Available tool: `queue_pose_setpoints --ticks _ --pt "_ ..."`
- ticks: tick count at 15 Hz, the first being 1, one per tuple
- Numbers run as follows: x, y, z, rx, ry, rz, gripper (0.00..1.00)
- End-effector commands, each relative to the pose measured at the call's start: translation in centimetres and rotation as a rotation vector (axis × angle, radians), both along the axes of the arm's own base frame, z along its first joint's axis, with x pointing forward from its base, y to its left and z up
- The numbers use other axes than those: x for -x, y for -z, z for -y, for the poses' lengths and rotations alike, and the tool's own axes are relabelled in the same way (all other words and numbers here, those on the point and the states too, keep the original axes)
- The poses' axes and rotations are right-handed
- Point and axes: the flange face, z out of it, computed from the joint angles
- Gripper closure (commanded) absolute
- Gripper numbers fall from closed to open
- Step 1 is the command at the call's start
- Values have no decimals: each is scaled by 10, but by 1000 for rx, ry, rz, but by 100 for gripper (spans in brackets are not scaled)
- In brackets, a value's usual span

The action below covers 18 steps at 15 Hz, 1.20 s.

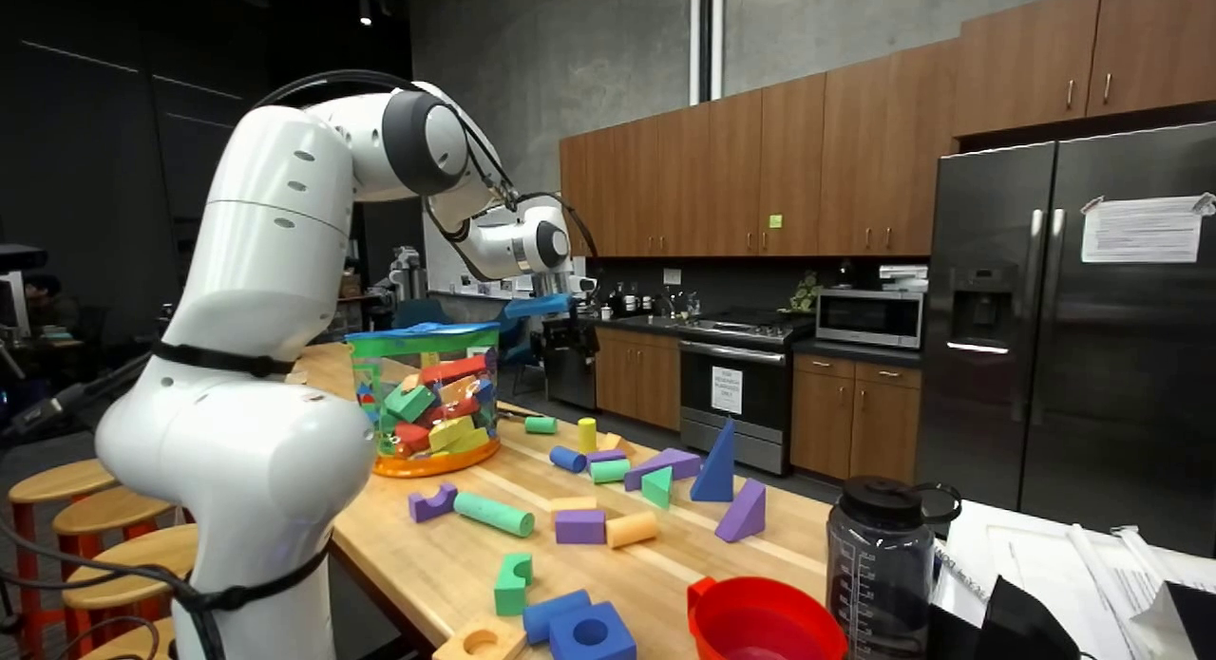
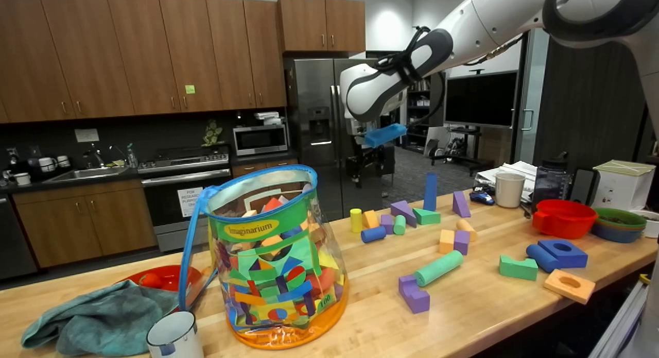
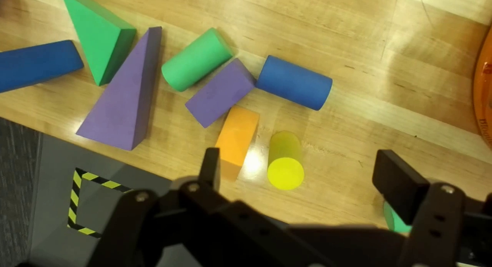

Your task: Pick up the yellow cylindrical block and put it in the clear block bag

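Observation:
The yellow cylindrical block [image 3: 285,171] stands upright on the wooden table near its edge; it shows in both exterior views [image 1: 587,435] [image 2: 356,220]. My gripper [image 3: 300,163] is open and empty above it, with the block seen between the fingers, nearer the left one. In both exterior views the gripper [image 1: 568,347] [image 2: 368,167] hangs well above the table. The clear block bag [image 2: 293,212] stands upright with its top open and multicoloured blocks inside. The bag also shows in an exterior view [image 1: 380,345], and its orange base [image 3: 485,86] shows at the wrist view's right edge.
An orange block [image 3: 239,134] lies close beside the yellow block. A blue cylinder [image 3: 294,82], purple blocks [image 3: 221,92] and a green cylinder [image 3: 396,219], partly hidden by a finger, lie around it. A red bowl [image 2: 564,219] and a tall blue wedge [image 1: 715,465] stand farther off.

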Motion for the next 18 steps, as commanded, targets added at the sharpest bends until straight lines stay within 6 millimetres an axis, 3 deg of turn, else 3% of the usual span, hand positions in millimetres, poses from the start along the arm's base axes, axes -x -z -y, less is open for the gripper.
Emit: queue_pose_setpoints --ticks 1,6,10,13,18 --pt "-8 29 -6 0 -12 -19 0" --pt "-29 83 -8 -36 -24 27 0" --pt "-44 107 -14 -81 -43 118 0" --pt "-50 117 -8 -63 -46 140 0" --pt "-55 110 5 -2 -18 157 0"
